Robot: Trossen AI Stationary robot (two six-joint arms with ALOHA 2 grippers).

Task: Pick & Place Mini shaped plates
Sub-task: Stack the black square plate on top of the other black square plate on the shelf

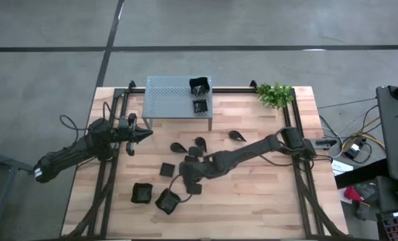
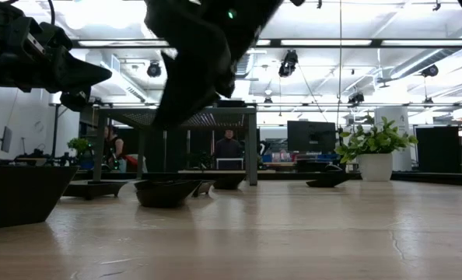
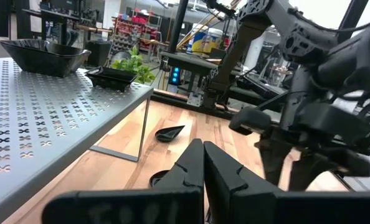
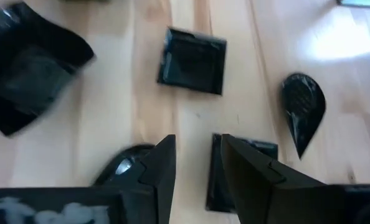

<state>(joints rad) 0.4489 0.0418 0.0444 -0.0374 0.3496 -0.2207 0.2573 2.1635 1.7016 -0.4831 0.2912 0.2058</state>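
Mini shaped plates (image 4: 192, 61) glossy black; table (image 1: 252, 201) pale smooth wood; shelf (image 3: 42, 118) matt grey perforated metal.

Small black plates (image 1: 200, 142) scatter mid-table; the right gripper (image 1: 187, 171) hangs among them. The left gripper (image 1: 144, 134) waits at nine o'clock beside the grey shelf (image 1: 169, 96) — two dishes (image 1: 200, 86) on top — plant (image 1: 275, 94) at one o'clock.

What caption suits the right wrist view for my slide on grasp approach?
Right gripper open above a flat square plate, with another square plate and a teardrop plate beyond.
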